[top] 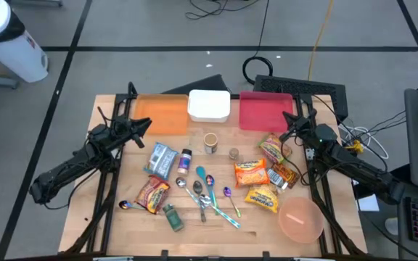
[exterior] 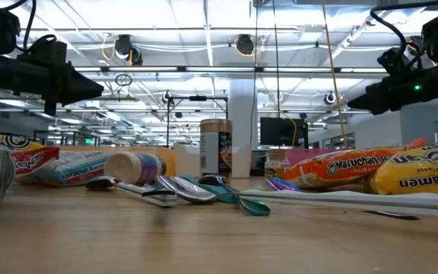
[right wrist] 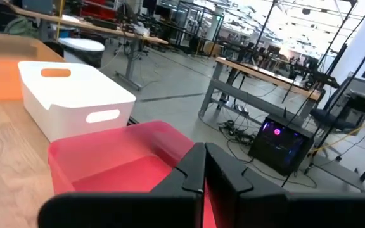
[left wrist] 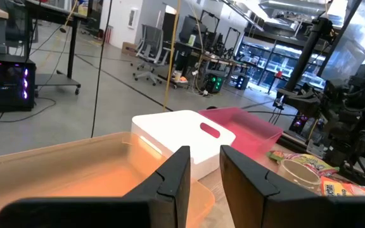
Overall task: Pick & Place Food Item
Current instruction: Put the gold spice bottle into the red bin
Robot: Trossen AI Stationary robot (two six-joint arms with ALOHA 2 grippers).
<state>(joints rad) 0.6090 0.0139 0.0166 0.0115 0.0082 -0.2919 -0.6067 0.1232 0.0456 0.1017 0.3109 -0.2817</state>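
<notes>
Wooden table cluttered | noodle packets lay mid-table, untouched | left gripper slightly parted, empty, by orange bin | right gripper closed, empty | I judged picking not begun; next: descend onto packet.

A wooden table stands on a grey floor marked with dark lines, where black cables and a yellow cord trail. Beyond it the room is a large open workshop with a white pillar, ceiling pipes and bright strip lights. Office chairs, long desks and a computer glowing purple stand farther off.
</notes>
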